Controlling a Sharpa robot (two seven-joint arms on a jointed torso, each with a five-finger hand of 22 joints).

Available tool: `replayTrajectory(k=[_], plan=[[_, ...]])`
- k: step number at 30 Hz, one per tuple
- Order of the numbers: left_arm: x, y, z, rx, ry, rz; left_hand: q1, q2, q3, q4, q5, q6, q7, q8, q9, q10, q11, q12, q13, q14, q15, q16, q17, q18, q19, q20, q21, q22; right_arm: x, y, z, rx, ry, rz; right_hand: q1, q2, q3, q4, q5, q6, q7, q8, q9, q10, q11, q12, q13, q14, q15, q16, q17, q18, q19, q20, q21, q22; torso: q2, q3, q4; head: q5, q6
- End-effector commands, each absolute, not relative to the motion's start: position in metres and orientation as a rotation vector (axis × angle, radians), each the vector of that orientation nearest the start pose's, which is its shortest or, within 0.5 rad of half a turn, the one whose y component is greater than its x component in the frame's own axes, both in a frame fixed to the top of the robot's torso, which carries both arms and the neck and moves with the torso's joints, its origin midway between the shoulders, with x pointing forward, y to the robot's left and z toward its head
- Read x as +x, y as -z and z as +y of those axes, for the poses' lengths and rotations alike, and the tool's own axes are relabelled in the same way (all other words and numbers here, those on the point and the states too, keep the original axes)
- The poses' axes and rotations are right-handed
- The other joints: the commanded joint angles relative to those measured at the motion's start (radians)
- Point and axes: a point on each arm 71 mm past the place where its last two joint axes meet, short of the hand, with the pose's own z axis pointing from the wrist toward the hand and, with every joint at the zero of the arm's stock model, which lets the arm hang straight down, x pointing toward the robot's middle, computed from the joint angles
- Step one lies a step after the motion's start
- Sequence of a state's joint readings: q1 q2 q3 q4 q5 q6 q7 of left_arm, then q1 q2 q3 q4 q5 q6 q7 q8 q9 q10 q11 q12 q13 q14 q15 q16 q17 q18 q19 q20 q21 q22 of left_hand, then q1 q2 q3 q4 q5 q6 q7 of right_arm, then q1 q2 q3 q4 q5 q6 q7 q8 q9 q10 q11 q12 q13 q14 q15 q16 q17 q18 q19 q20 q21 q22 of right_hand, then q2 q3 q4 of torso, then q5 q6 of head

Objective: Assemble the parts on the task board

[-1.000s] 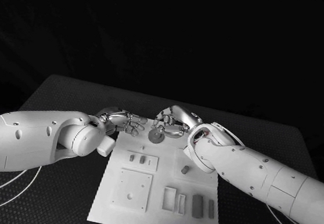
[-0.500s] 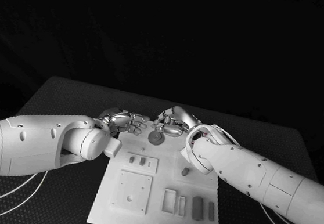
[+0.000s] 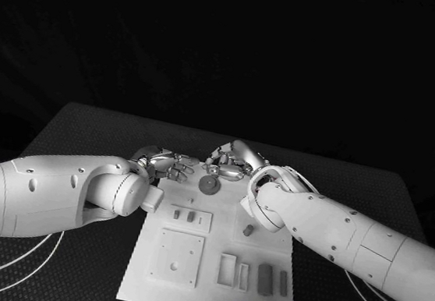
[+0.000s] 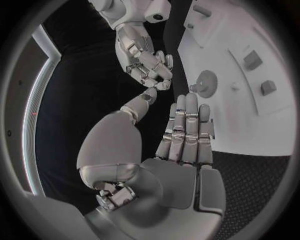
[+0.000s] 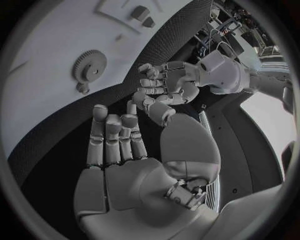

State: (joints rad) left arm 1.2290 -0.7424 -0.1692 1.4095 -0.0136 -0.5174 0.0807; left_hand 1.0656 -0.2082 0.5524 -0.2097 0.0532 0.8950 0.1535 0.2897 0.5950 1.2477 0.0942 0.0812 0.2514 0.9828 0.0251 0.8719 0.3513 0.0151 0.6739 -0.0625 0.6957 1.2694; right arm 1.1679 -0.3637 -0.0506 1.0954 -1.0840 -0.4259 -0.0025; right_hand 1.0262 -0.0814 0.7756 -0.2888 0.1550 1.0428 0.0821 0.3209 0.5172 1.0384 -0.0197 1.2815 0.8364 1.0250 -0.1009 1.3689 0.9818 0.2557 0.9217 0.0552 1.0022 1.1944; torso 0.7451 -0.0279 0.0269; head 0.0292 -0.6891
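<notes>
Head view: the desk (image 3: 96,129) bears the task board (image 3: 209,296); at its twelve o'clock end the left hand (image 3: 170,164) and right hand (image 3: 234,160) hover empty, flanking the gear (image 3: 209,184). Grasping it seems next.

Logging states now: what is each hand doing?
Left hand: open, fingers extended, holding nothing.
Right hand: part closed, fingers curled towards the thumb, holding nothing; the gear lies free on the task board.

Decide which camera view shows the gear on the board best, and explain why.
The right wrist view: the gear lies unobstructed with its teeth plain. The left wrist view shows it smaller, near the board's edge. In the head view it is small, just below both hands.
</notes>
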Motion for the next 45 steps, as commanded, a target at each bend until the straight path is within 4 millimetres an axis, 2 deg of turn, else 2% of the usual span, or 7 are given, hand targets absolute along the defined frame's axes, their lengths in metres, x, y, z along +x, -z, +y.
replayTrajectory(k=[1, 13, 22, 34, 39, 45], plan=[[0.497, 0.237, 0.205, -1.303, 1.04, 1.655, 0.006, -0.004, 0.003, 0.004, -0.003, 0.001, -0.002, 0.005, 0.0, 0.001, 0.001, 0.001, -0.001, 0.006, 0.003, -0.007, 0.002, -0.001, 0.008, -0.007, -0.004, -0.002, 0.534, 0.218, -0.067, 0.165, -0.93, 1.657, -0.009, 0.004, 0.007, 0.0, 0.005, 0.015, 0.007, 0.007, 0.016, 0.006, 0.001, -0.007, 0.001, -0.001, -0.007, 0.0, -0.001, 0.006, 0.007, 0.002, 0.0, 0.002, 0.0, 0.0, -0.0002, 0.001, 0.0], [0.497, 0.236, 0.2, -1.301, 1.072, 1.651, 0.014, 0.004, 0.006, 0.002, -0.003, 0.0, -0.002, 0.013, -0.001, 0.002, 0.0, 0.002, -0.002, 0.009, 0.002, -0.009, 0.004, -0.002, 0.01, -0.008, -0.006, -0.002, 0.532, 0.217, -0.061, 0.158, -0.943, 1.658, -0.01, 0.004, 0.007, -0.001, 0.007, 0.015, 0.007, 0.007, 0.017, 0.007, 0.0, -0.007, 0.001, -0.001, -0.007, 0.001, -0.001, 0.006, 0.007, 0.002, 0.0, 0.002, 0.0, -0.0003, -0.0005, 0.002, -0.002], [0.496, 0.236, 0.195, -1.298, 1.086, 1.666, 0.025, 0.017, 0.004, -0.008, -0.003, 0.011, -0.01, 0.034, -0.003, 0.019, -0.008, 0.011, -0.002, 0.017, -0.001, -0.013, 0.009, -0.003, 0.012, -0.01, -0.01, -0.001, 0.531, 0.217, -0.058, 0.155, -0.95, 1.658, -0.01, 0.004, 0.007, -0.001, 0.008, 0.015, 0.007, 0.007, 0.017, 0.007, 0.0, -0.007, 0.001, -0.001, -0.007, 0.001, -0.001, 0.006, 0.007, 0.001, 0.0, 0.002, 0.0, -0.0006, -0.0003, 0.001, -0.003], [0.496, 0.235, 0.195, -1.31, 1.101, 1.642, 0.054, 0.05, 0.012, -0.031, -0.002, 0.025, -0.019, 0.06, -0.011, 0.039, -0.016, 0.016, -0.004, 0.036, -0.006, -0.026, 0.012, -0.006, 0.02, -0.015, -0.016, -0.002, 0.53, 0.216, -0.056, 0.15, -0.957, 1.663, -0.011, 0.005, 0.007, -0.001, 0.009, 0.015, 0.007, 0.007, 0.017, 0.007, 0.0, -0.007, 0.001, -0.001, -0.007, 0.001, -0.001, 0.006, 0.008, 0.001, 0.0, 0.002, 0.0, -0.0005, -0.0007, 0.003, -0.003], [0.496, 0.235, 0.194, -1.312, 1.107, 1.637, 0.062, 0.064, 0.02, -0.041, -0.002, 0.029, -0.022, 0.072, -0.019, 0.049, -0.017, 0.01, -0.009, 0.052, -0.005, -0.061, 0.01, -0.01, 0.023, -0.014, -0.031, -0.011, 0.529, 0.216, -0.055, 0.148, -0.961, 1.664, -0.011, 0.005, 0.007, -0.001, 0.01, 0.015, 0.007, 0.007, 0.018, 0.007, 0.0, -0.007, 0.002, -0.001, -0.007, 0.001, -0.001, 0.006, 0.008, 0.001, 0.0, 0.002, 0.0, -0.0001, -0.0011, 0.003, -0.003], [0.496, 0.235, 0.193, -1.314, 1.108, 1.636, 0.061, 0.071, 0.02, -0.043, -0.002, 0.032, -0.023, 0.078, -0.024, 0.057, -0.02, 0.009, -0.011, 0.063, -0.006, -0.075, 0.014, -0.011, 0.026, -0.015, -0.035, -0.013, 0.528, 0.216, -0.053, 0.147, -0.963, 1.667, -0.011, 0.005, 0.007, -0.001, 0.011, 0.015, 0.007, 0.007, 0.018, 0.008, 0.0, -0.007, 0.002, -0.001, -0.007, 0.001, -0.001, 0.006, 0.008, 0.001, 0.0, 0.002, 0.0, 0.0, -0.0003, 0.003, -0.004]])
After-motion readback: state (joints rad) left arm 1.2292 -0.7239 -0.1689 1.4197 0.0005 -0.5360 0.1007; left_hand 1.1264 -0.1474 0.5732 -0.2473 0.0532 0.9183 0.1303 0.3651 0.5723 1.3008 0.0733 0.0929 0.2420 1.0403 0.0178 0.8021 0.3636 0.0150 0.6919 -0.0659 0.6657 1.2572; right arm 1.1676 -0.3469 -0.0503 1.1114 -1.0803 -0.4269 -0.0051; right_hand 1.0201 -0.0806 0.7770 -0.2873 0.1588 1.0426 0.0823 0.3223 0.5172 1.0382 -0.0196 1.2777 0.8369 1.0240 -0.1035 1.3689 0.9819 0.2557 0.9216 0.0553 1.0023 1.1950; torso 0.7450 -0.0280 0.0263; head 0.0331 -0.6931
